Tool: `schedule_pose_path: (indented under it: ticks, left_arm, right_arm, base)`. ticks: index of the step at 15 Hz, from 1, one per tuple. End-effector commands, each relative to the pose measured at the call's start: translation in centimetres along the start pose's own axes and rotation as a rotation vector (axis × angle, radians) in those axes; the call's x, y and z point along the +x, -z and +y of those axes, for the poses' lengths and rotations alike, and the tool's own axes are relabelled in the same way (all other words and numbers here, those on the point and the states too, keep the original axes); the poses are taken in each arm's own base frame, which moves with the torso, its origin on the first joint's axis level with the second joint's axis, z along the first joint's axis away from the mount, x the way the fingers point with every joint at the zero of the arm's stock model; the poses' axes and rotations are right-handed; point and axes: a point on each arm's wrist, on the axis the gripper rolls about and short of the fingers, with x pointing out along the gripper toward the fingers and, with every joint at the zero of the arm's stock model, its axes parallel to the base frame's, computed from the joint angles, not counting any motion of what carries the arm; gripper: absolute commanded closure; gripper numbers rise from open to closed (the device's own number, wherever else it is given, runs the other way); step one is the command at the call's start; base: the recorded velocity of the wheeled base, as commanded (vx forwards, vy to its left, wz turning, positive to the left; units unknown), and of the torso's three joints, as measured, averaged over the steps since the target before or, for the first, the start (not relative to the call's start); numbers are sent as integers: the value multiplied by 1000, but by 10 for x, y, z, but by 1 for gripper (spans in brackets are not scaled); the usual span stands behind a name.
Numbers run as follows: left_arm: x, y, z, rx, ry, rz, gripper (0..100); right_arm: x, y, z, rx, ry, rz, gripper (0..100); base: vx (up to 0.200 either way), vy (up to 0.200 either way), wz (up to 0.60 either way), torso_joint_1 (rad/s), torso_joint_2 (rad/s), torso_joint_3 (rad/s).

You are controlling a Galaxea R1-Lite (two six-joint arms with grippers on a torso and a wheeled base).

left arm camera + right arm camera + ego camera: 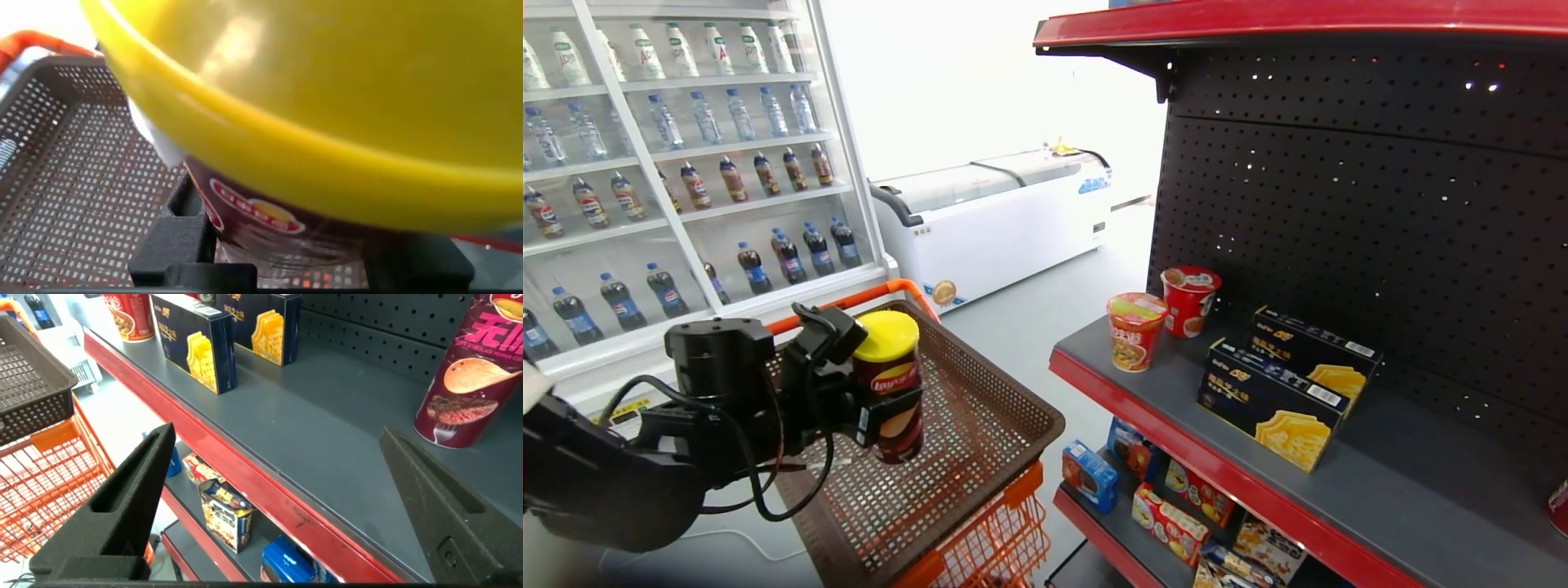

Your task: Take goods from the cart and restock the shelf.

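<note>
Dark red chip can with yellow lid, brown perforated basket on orange cart, grey shelf edged red, black pegboard, navy-and-yellow boxes

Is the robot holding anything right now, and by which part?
The left gripper clamps the tall dark-red chip can with a yellow lid by the middle of its body. The right gripper is open, holding nothing.

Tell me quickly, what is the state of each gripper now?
Left gripper: closed, holding the chips can.
Right gripper: open, holding nothing.
</note>
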Motion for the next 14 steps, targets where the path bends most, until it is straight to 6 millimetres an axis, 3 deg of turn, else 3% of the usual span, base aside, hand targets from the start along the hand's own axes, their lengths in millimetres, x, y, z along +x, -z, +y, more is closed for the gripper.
schedule_pose_path:
  ticks: [1, 3, 6, 11, 14]
  left_arm:
    - [-33, -43, -12, 21, -60, -131, 100]
    - [-47, -54, -17, 6, -145, -157, 100]
    - [-86, -70, -28, -94, -163, -262, 100]
    - [-163, -71, -56, -159, -180, -192, 100]
    - [-189, -64, -67, -197, -211, -221, 100]
  right_arm:
    - [0, 0, 0, 1, 0, 1, 0]
    - [0, 0, 0, 1, 1, 1, 0]
    - [0, 0, 0, 0, 0, 1, 0]
    - [0, 0, 0, 1, 1, 1, 0]
    - [0, 0, 0, 1, 1, 1, 0]
  base:
    - [0, 0, 0, 0, 0, 0]
    - [0, 0, 0, 0, 0, 0]
    - [0, 0, 0, 0, 0, 0]
    - [0, 0, 0, 0, 0, 0]
    - [0, 0, 0, 0, 0, 0]
